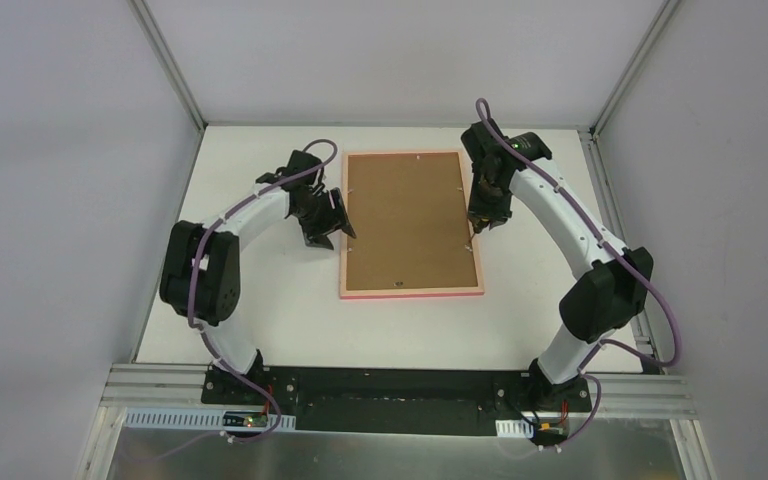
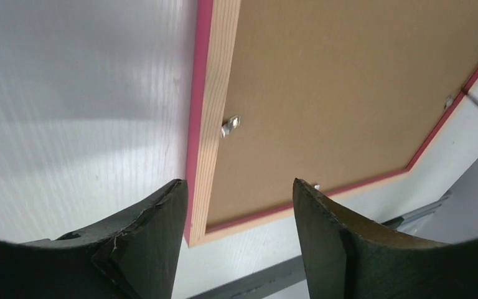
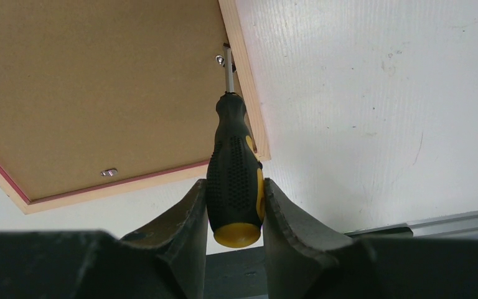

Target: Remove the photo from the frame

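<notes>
Top external view shows you the frame [image 1: 410, 291] lying back up in the middle of the table [image 1: 290, 320], brown board uppermost, so the photo's picture side is hidden. The left gripper [image 1: 332, 215] sits at the frame's left edge and the right gripper [image 1: 485, 215] at its right edge. Left wrist view: your left gripper [image 2: 239, 187] has its jaws well apart and holds nothing; they straddle the frame's [image 2: 215, 93] side rail near a corner, and a metal tab [image 2: 230, 126] lies just ahead. Right wrist view: your right gripper [image 3: 234, 187] is clamped on a black and yellow screwdriver [image 3: 231, 162], whose tip rests at a tab [image 3: 220, 60] by the frame's [image 3: 243, 75] rail.
</notes>
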`<state>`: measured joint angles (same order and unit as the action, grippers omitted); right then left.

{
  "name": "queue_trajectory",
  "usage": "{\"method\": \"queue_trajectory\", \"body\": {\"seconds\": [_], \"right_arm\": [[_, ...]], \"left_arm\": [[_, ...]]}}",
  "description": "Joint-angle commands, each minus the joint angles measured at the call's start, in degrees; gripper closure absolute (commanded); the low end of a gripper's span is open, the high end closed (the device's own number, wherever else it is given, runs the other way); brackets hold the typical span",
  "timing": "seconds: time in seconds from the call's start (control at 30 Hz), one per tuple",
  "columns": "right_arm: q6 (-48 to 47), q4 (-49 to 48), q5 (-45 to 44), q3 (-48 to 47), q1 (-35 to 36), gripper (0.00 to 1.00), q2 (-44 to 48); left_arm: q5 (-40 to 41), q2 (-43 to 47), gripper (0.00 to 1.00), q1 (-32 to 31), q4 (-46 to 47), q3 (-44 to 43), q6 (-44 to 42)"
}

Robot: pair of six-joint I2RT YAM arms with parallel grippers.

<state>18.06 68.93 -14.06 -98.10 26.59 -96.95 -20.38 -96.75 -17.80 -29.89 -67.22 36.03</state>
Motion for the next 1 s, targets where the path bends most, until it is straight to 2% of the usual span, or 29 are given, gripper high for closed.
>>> {"method": "queue_trajectory", "body": {"seconds": [0.0,0.23,0.4,0.6,0.97], "right_arm": [[1.1,0.3,-1.0,-1.8,-0.3,1.00,-0.6],[1.7,0.5,0.2,-0.8,-0.3,1.00,-0.6],[2.1,0.8,0.3,0.4,-0.3,1.00,-0.6],[3.8,4.3,2.6,0.7,-0.3,1.00,-0.1],[6.4,8.4,6.1,0.2,-0.3,1.00,0.5]], "left_arm": [[2.2,-6.9,0.38,1.0,-0.3,-6.9,-2.8],[6.2,-13.9,0.44,2.8,-0.8,-13.5,-3.3],[6.0,-16.6,0.49,3.0,-1.1,-16.0,-3.9],[7.0,-17.6,0.59,3.0,-1.2,-15.1,-3.3],[7.1,-17.0,0.61,3.0,-1.1,-13.6,-3.0]]}}
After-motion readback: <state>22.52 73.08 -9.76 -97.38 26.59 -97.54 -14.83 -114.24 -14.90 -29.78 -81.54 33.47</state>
